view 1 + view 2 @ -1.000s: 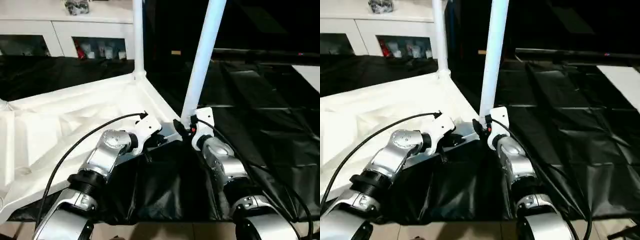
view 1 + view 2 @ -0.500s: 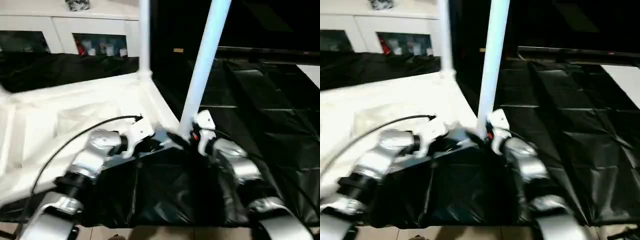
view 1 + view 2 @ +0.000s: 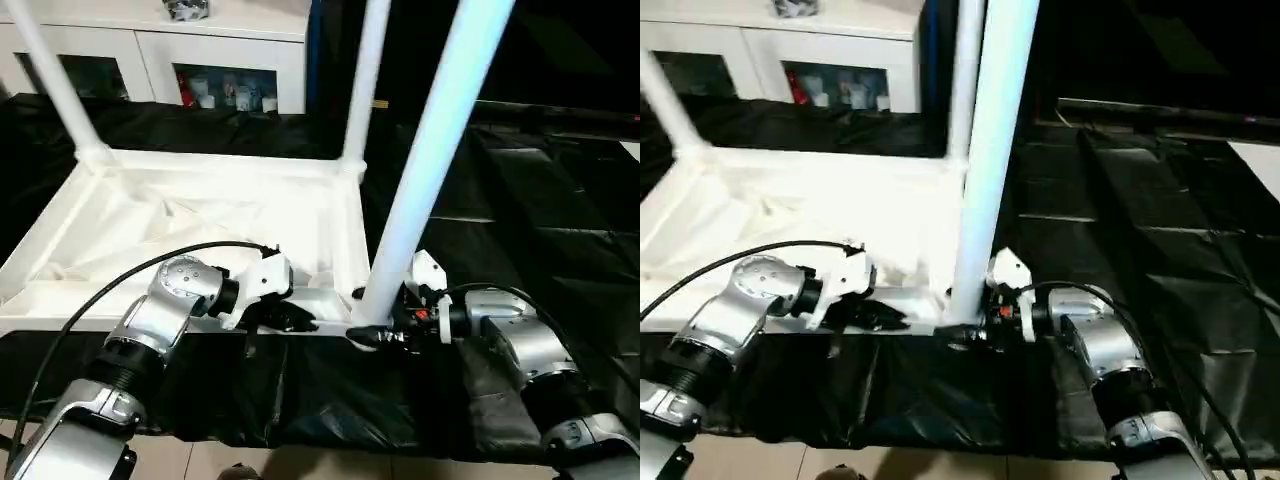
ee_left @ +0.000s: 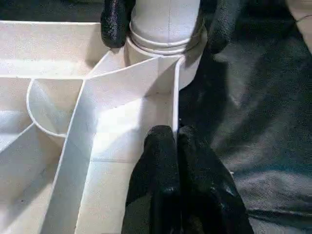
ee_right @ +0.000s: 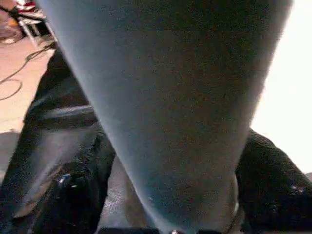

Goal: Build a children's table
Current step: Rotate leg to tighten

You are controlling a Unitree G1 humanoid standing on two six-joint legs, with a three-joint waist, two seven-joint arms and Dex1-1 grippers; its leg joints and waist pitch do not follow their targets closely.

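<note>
The white plastic ribbed table top (image 3: 200, 215) lies upside down on my black-draped worktop (image 3: 540, 200). My left tool (image 4: 170, 141), pinched shut, rests on its near rim. At the near right corner, my right tool (image 3: 385, 325) grips the base of a long white tapered tube leg (image 3: 430, 160), standing nearly upright, its long axis leaning slightly right.

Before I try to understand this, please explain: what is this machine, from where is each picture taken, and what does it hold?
It is a humanoid robot with two silver arms. Two pictures come from its head, looking down; two come from cameras on its wrists. An upturned white children's table lies on a black-draped surface, with three legs standing up in the head views. The right gripper has its jaws around the base of the nearest leg at the corner socket. The left gripper is shut, resting at the table's edge rib.
</note>
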